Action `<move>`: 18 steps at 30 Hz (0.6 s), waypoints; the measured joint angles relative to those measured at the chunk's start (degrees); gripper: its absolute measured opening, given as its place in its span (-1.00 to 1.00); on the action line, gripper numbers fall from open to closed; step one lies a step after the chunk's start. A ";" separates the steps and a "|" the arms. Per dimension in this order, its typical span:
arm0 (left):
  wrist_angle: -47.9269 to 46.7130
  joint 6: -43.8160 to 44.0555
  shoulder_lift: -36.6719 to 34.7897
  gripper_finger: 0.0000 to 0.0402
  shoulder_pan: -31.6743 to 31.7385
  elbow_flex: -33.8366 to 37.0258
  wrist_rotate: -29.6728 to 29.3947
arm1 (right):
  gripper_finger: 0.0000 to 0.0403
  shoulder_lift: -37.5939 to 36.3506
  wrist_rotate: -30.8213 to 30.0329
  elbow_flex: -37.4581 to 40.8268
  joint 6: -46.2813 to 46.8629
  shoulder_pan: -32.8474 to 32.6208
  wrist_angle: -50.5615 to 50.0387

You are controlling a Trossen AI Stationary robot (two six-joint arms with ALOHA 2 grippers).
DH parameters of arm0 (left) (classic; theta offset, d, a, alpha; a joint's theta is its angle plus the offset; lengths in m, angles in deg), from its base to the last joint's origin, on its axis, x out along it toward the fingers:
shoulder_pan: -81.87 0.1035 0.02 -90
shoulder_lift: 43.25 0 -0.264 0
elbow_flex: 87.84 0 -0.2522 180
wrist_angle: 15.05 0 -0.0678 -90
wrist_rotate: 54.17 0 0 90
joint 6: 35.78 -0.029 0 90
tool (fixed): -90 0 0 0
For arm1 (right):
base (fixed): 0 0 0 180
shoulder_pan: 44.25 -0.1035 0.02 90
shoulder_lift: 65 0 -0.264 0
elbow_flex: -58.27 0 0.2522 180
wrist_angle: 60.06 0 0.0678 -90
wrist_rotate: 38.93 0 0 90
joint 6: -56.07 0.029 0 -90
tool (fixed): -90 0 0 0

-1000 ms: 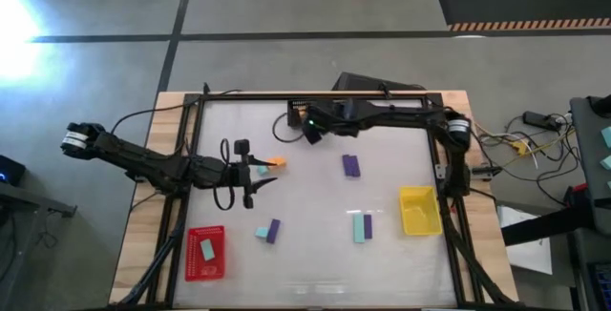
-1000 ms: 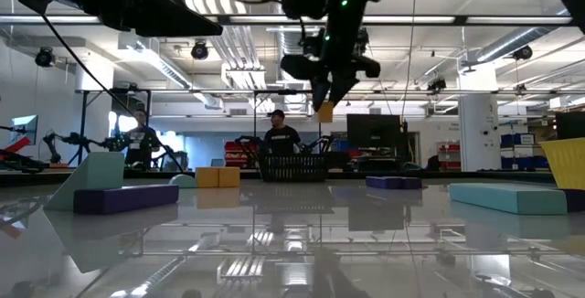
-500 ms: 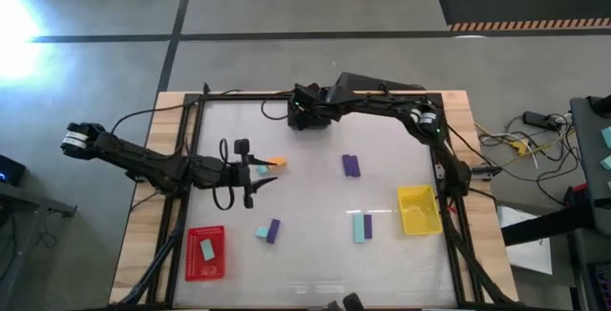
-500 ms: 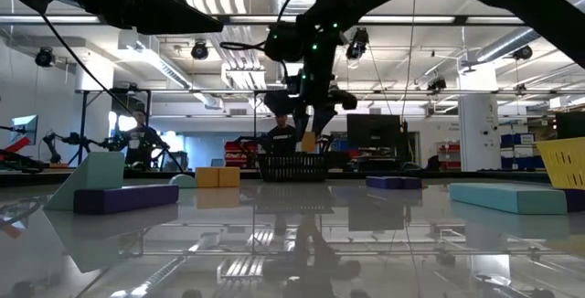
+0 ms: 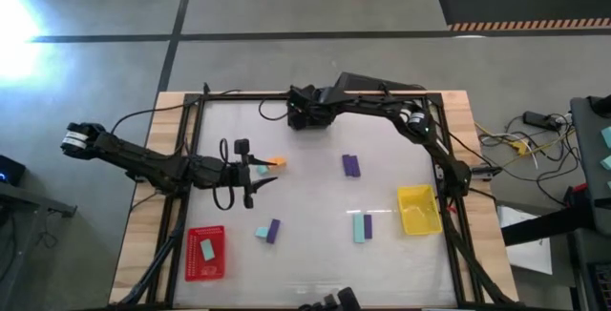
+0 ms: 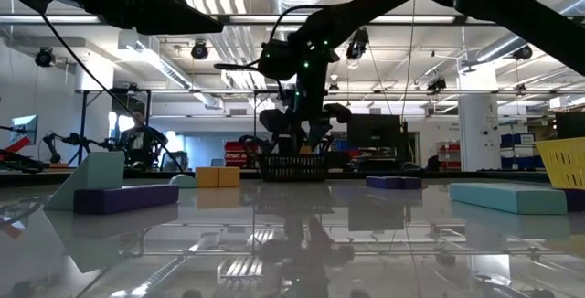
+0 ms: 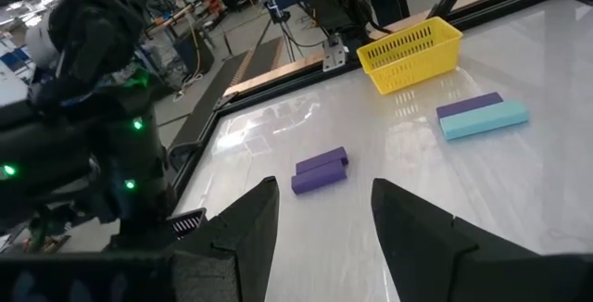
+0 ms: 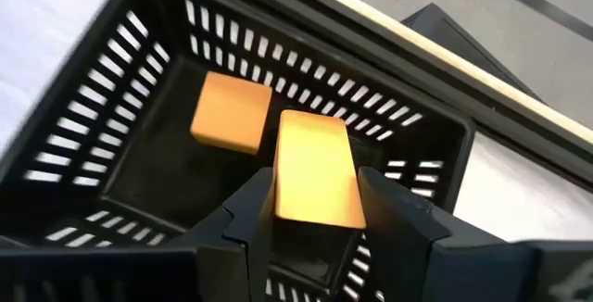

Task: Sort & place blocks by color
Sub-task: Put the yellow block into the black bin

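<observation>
Since a second ago the right arm has swung along the table's far edge, and its right gripper now hangs over the black tray, fingers pinching an orange block just above a second orange cube lying inside. The left gripper has stayed near the left edge, fingers spread and empty over a teal block and orange block. Open tabletop lies mid-table around the purple block; the yellow tray hugs the right edge, the red tray the near-left corner.
</observation>
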 joint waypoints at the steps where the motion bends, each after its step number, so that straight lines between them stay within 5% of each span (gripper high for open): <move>1: 0.00 0.00 0.00 -0.21 0.00 0.00 0.00 | -0.34 0.25 -0.01 0.03 0.01 0.00 -0.05; 18: 0.00 0.00 0.00 -0.21 0.00 0.02 0.01 | -0.07 -0.88 -0.02 0.11 -0.98 -0.10 -0.28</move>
